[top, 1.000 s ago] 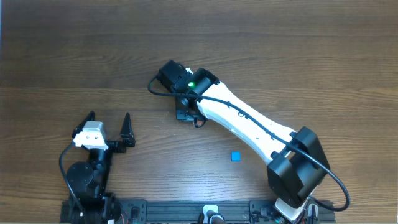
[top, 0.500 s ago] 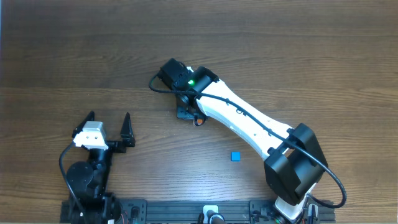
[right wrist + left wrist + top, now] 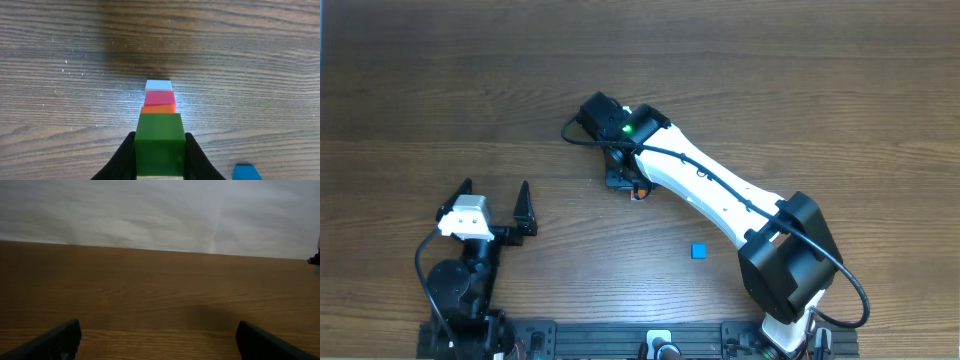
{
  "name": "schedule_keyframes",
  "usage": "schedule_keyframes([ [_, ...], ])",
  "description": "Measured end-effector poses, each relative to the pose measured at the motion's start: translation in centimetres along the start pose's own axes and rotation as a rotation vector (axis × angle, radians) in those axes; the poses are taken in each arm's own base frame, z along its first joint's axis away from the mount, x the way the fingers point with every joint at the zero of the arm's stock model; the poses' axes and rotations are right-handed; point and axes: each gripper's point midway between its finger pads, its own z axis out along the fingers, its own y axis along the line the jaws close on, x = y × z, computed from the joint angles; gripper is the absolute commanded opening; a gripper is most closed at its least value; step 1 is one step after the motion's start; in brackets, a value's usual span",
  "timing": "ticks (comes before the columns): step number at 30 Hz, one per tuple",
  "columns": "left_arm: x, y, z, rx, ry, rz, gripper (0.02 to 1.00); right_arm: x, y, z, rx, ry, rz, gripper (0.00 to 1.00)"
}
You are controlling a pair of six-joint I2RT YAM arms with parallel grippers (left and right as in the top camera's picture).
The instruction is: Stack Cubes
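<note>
Reaches diagonally over the table (image 3: 250, 50) with right tool (image 3: 160, 150) clamped on a plain green cube (image 3: 159, 140) over orange-pink-white stack (image 3: 159, 102).

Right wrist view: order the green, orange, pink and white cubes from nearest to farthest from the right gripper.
1. green cube, between the fingers of the right gripper.
2. orange cube, just beyond it.
3. pink cube, next.
4. white cube, at the far end.
</note>
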Motion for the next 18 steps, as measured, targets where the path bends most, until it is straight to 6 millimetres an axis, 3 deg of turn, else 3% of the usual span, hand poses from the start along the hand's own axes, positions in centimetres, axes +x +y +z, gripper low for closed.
schedule_keyframes([
  [5, 0.00, 0.00, 0.00, 0.000, 0.000, 0.000, 1.000, -0.03, -0.02, 0.00, 0.000, 0.000, 0.001, 0.016],
  [10, 0.00, 0.00, 0.00, 0.000, 0.000, 0.000, 1.000, -0.01, -0.03, 0.02, 0.001, 0.000, 0.000, 0.419],
  [12, -0.01, 0.00, 0.00, 0.000, 0.000, 0.000, 1.000, -0.02, -0.03, 0.03, 0.001, 0.000, 0.003, 0.625],
  [15, -0.01, 0.00, 0.00, 0.000, 0.000, 0.000, 1.000, -0.01, -0.02, 0.04, 0.001, 0.001, 0.007, 0.790],
  [18, -0.01, 0.00, 0.00, 0.000, 0.000, 0.000, 1.000, -0.01, -0.01, 0.06, 0.001, 0.001, 0.014, 0.893],
])
